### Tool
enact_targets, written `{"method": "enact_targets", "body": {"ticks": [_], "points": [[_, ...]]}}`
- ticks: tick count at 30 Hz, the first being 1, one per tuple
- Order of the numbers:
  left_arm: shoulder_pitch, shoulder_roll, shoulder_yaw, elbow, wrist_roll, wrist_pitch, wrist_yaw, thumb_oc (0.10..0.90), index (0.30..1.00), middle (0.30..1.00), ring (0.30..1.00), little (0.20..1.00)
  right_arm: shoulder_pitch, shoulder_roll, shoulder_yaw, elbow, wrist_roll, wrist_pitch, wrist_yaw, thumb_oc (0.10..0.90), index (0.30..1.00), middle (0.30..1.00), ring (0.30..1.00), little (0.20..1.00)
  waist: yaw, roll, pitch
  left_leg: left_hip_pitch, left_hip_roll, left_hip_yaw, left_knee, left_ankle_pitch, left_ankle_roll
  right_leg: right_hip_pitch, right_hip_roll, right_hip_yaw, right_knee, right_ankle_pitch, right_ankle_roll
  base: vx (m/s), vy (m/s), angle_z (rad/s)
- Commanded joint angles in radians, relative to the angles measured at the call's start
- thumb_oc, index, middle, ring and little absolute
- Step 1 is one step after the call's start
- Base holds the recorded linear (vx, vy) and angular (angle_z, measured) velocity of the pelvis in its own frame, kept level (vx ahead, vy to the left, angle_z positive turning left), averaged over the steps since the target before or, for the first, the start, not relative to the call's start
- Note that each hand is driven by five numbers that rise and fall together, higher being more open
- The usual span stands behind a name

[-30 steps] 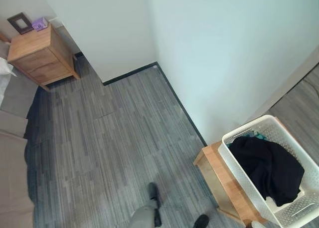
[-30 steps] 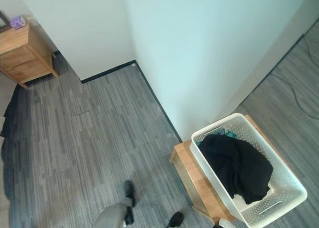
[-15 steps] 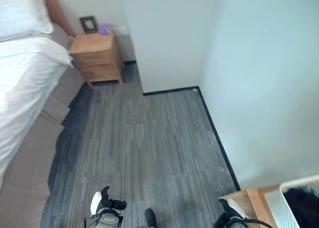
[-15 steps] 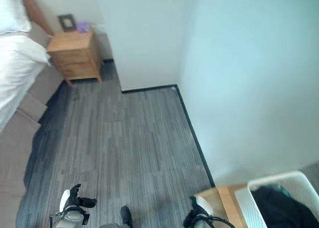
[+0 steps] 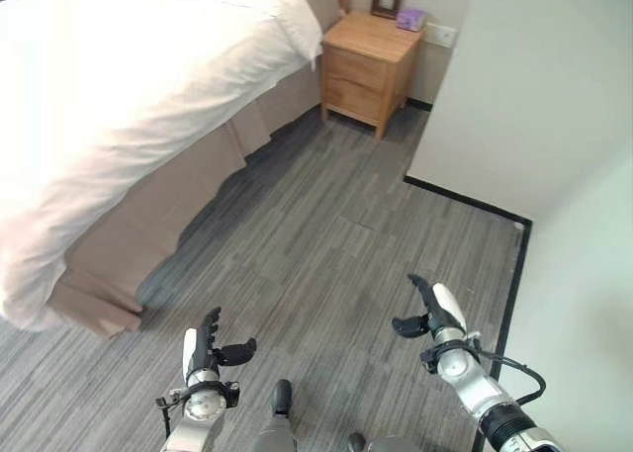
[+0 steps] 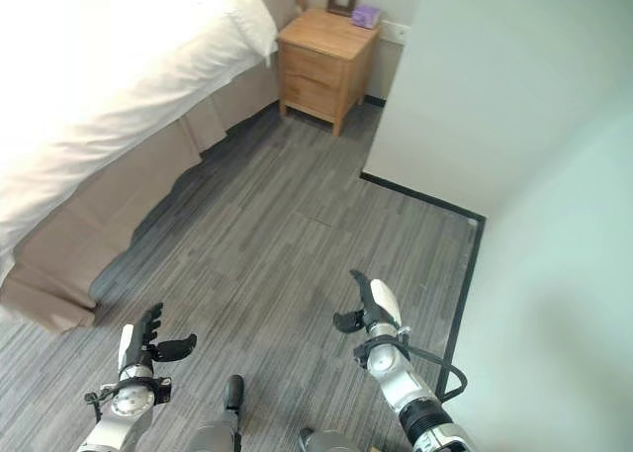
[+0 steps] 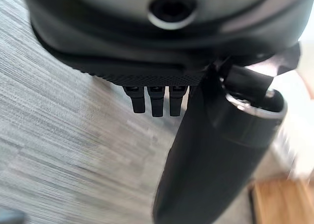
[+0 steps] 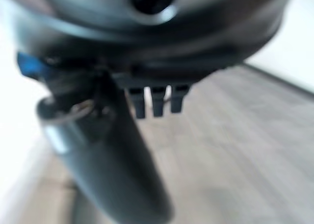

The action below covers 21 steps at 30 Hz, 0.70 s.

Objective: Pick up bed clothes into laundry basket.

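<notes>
Both robot hands hang over the grey floor [image 5: 326, 264] with fingers straight and apart, holding nothing: left robot hand [image 5: 205, 351] at 7 o'clock, right robot hand [image 5: 432, 312] at 5 o'clock. The bed [image 5: 119, 106], with white bedding [image 5: 89, 66], lies at 10 o'clock; a wooden nightstand [image 5: 368, 59] stands at 12 o'clock.

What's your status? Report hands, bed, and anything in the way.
Left hand open, holding nothing. Right hand open, holding nothing. Bed ahead on the left, white cover draped over its side. Nightstand beside it; bare floor between.
</notes>
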Motion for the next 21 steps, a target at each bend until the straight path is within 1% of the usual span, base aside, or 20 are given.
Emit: {"method": "enact_targets", "body": {"ticks": [1,2,3,4,5,6,7,9,10,11,12,13,14,15,16,17,18,19,20,21], "points": [[-0.042,0.143,0.111,-0.119,0.004,-0.142,0.007,0.8,0.9,0.9,0.9,0.9,-0.103,0.044,-0.03,-0.023,-0.002,-0.091,-0.019,0.8,0.9,0.9,0.9,0.9,0.069,-0.121,-0.026,0.066,-0.02,0.049,-0.001,-0.021,-0.267,0.011,-0.21,0.007,-0.217,0.102,0.152,-0.16,-0.128,1.36],[-0.044,0.145,0.129,-0.147,-0.017,-0.151,0.004,0.8,0.9,0.9,0.9,0.9,-0.11,0.029,-0.051,-0.049,0.019,-0.1,-0.024,0.8,0.9,0.9,0.9,0.9,0.074,-0.118,-0.013,0.043,-0.012,0.071,-0.001,-0.002,-0.271,0.014,-0.211,-0.024,-0.224,0.103,0.148,-0.27,-0.162,1.13],[-0.057,0.14,0.137,-0.178,-0.036,-0.159,0.004,0.8,0.9,0.9,0.9,0.9,-0.112,0.019,-0.073,-0.077,0.036,-0.106,-0.027,0.8,0.9,0.9,0.9,0.9,0.066,-0.121,0.001,0.038,0.0,0.149,0.005,-0.003,-0.259,0.012,-0.222,-0.062,-0.223,0.103,0.147,-0.36,-0.133,1.03],[-0.068,0.139,0.147,-0.204,-0.077,-0.178,-0.009,0.8,0.9,0.9,0.9,0.9,-0.106,0.011,-0.104,-0.1,0.068,-0.123,-0.03,0.8,0.9,0.9,0.9,0.9,0.043,-0.126,0.007,0.064,0.04,0.318,0.015,-0.034,-0.247,-0.001,-0.241,-0.131,-0.209,0.108,0.154,-0.38,-0.128,1.25],[-0.068,0.139,0.15,-0.216,-0.119,-0.181,-0.045,0.8,0.9,0.9,0.9,0.9,-0.093,0.014,-0.128,-0.122,0.088,-0.118,-0.032,0.8,0.9,0.9,0.9,0.9,0.034,-0.128,0.003,0.081,0.062,0.415,0.047,-0.027,-0.244,-0.009,-0.243,-0.178,-0.209,0.111,0.152,-0.39,-0.143,1.27],[-0.067,0.147,0.155,-0.264,-0.129,-0.192,-0.051,0.8,0.9,0.9,0.9,0.9,-0.08,0.017,-0.142,-0.157,0.105,-0.123,-0.024,0.8,0.9,0.9,0.9,0.9,0.02,-0.137,0.004,0.095,0.079,0.503,0.114,-0.062,-0.242,-0.01,-0.257,-0.23,-0.202,0.121,0.148,-0.34,-0.149,1.45],[-0.061,0.154,0.169,-0.283,-0.133,-0.196,-0.073,0.8,0.9,0.9,0.9,0.9,-0.06,0.026,-0.16,-0.184,0.123,-0.127,-0.011,0.8,0.9,0.9,0.9,0.9,0.012,-0.147,0.003,0.091,0.075,0.514,0.204,-0.106,-0.24,-0.017,-0.268,-0.265,-0.196,0.129,0.141,-0.31,-0.149,1.38],[-0.065,0.162,0.181,-0.327,-0.135,-0.205,-0.096,0.8,0.9,0.9,0.9,0.9,-0.036,0.05,-0.184,-0.219,0.174,-0.138,0.021,0.8,0.9,0.9,0.9,0.9,0.004,-0.162,-0.005,0.082,0.044,0.448,0.345,-0.177,-0.243,-0.018,-0.289,-0.313,-0.185,0.141,0.133,-0.21,-0.101,1.31],[-0.074,0.164,0.185,-0.347,-0.14,-0.207,-0.104,0.8,0.9,0.9,0.9,0.9,-0.026,0.065,-0.195,-0.227,0.203,-0.147,0.04,0.8,0.9,0.9,0.9,0.9,-0.004,-0.167,-0.011,0.092,0.042,0.437,0.382,-0.205,-0.244,-0.015,-0.3,-0.34,-0.18,0.143,0.131,-0.2,0.014,1.22],[-0.091,0.157,0.183,-0.368,-0.167,-0.199,-0.105,0.8,0.9,0.9,0.9,0.9,-0.004,0.095,-0.218,-0.22,0.246,-0.154,0.049,0.8,0.9,0.9,0.9,0.9,-0.036,-0.166,-0.034,0.17,0.093,0.509,0.364,-0.228,-0.243,-0.026,-0.321,-0.407,-0.161,0.143,0.134,-0.12,0.044,1.05],[-0.088,0.157,0.182,-0.37,-0.168,-0.197,-0.104,0.8,0.9,0.9,0.9,0.9,-0.002,0.094,-0.218,-0.22,0.247,-0.154,0.05,0.8,0.9,0.9,0.9,0.9,-0.037,-0.162,-0.028,0.183,0.098,0.506,0.362,-0.236,-0.247,-0.014,-0.316,-0.411,-0.158,0.134,0.134,-0.02,0.133,1.31],[-0.083,0.15,0.171,-0.389,-0.193,-0.187,-0.136,0.8,0.9,0.9,0.9,0.9,0.023,0.104,-0.215,-0.236,0.253,-0.143,0.065,0.8,0.9,0.9,0.9,0.9,-0.049,-0.149,-0.045,0.244,0.087,0.522,0.28,-0.237,-0.245,-0.015,-0.318,-0.441,-0.149,0.135,0.145,0.09,0.123,1.47],[-0.074,0.143,0.172,-0.401,-0.18,-0.178,-0.135,0.8,0.9,0.9,0.9,0.9,0.02,0.102,-0.209,-0.242,0.244,-0.136,0.075,0.8,0.9,0.9,0.9,0.9,-0.052,-0.14,-0.05,0.276,0.066,0.517,0.228,-0.24,-0.238,-0.014,-0.319,-0.449,-0.139,0.136,0.148,0.05,0.281,1.54],[-0.076,0.14,0.169,-0.43,-0.169,-0.174,-0.176,0.8,0.9,0.9,0.9,0.9,0.054,0.12,-0.237,-0.263,0.246,-0.154,0.098,0.8,0.9,0.9,0.9,0.9,-0.068,-0.13,-0.066,0.306,0.052,0.519,0.104,-0.216,-0.24,-0.032,-0.331,-0.474,-0.102,0.152,0.16,0.0,0.196,1.05],[-0.074,0.14,0.168,-0.431,-0.17,-0.172,-0.178,0.8,0.9,0.9,0.9,0.9,0.058,0.12,-0.239,-0.266,0.247,-0.154,0.1,0.8,0.9,0.9,0.9,0.9,-0.073,-0.131,-0.072,0.308,0.046,0.514,0.087,-0.205,-0.239,-0.034,-0.335,-0.48,-0.101,0.151,0.161,-0.02,0.233,0.69],[-0.085,0.142,0.158,-0.437,-0.174,-0.172,-0.179,0.8,0.9,0.9,0.9,0.9,0.061,0.123,-0.237,-0.264,0.249,-0.152,0.104,0.8,0.9,0.9,0.9,0.9,-0.078,-0.13,-0.074,0.31,0.033,0.499,0.056,-0.191,-0.232,-0.047,-0.348,-0.492,-0.064,0.16,0.171,0.02,0.234,0.84],[-0.102,0.155,0.142,-0.444,-0.168,-0.162,-0.196,0.8,0.9,0.9,0.9,0.9,0.067,0.132,-0.243,-0.281,0.247,-0.148,0.111,0.8,0.9,0.9,0.9,0.9,-0.093,-0.126,-0.064,0.339,0.01,0.476,0.01,-0.193,-0.214,-0.092,-0.367,-0.468,0.041,0.18,0.195,0.0,0.231,1.05],[-0.103,0.156,0.142,-0.444,-0.167,-0.162,-0.196,0.8,0.9,0.9,0.9,0.9,0.066,0.133,-0.243,-0.282,0.247,-0.147,0.111,0.8,0.9,0.9,0.9,0.9,-0.092,-0.128,-0.068,0.332,0.008,0.477,0.008,-0.186,-0.212,-0.1,-0.369,-0.466,0.04,0.186,0.194,-0.03,0.208,0.96],[-0.109,0.163,0.136,-0.458,-0.153,-0.161,-0.196,0.8,0.9,0.9,0.9,0.9,0.067,0.15,-0.244,-0.292,0.249,-0.154,0.12,0.8,0.9,0.9,0.9,0.9,-0.106,-0.136,-0.055,0.336,-0.004,0.47,0.0,-0.184,-0.205,-0.143,-0.374,-0.421,0.102,0.241,0.223,-0.08,0.109,0.68],[-0.121,0.164,0.125,-0.46,-0.148,-0.165,-0.189,0.8,0.9,0.9,0.9,0.9,0.064,0.161,-0.239,-0.293,0.253,-0.154,0.113,0.8,0.9,0.9,0.9,0.9,-0.116,-0.136,-0.047,0.332,-0.008,0.454,-0.001,-0.185,-0.197,-0.178,-0.358,-0.363,0.138,0.251,0.241,-0.09,0.121,0.51]]}}
